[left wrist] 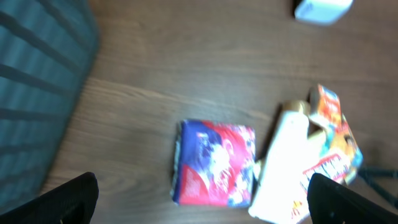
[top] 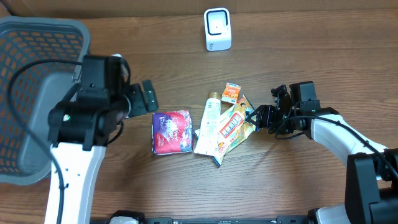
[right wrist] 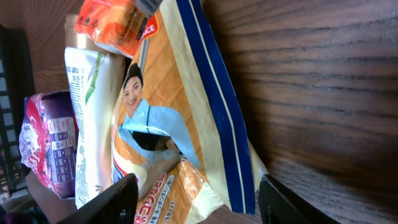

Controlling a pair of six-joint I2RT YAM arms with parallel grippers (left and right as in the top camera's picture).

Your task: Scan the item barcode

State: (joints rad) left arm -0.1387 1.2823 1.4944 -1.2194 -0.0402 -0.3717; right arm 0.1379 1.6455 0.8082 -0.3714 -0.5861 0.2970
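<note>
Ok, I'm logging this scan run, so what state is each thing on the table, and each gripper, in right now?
left gripper: open, holding nothing
right gripper: open, jaws astride the orange bag's edge
orange bag: lying flat
white bottle: on its side
red packet: lying flat
small orange packet: resting at the pile's top end
scanner: upright
basket: upright

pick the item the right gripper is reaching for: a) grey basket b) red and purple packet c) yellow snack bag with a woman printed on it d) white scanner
c: in the overhead view the right gripper is at the right edge of the yellow snack bag, and the right wrist view shows that bag lying between its fingers.
</note>
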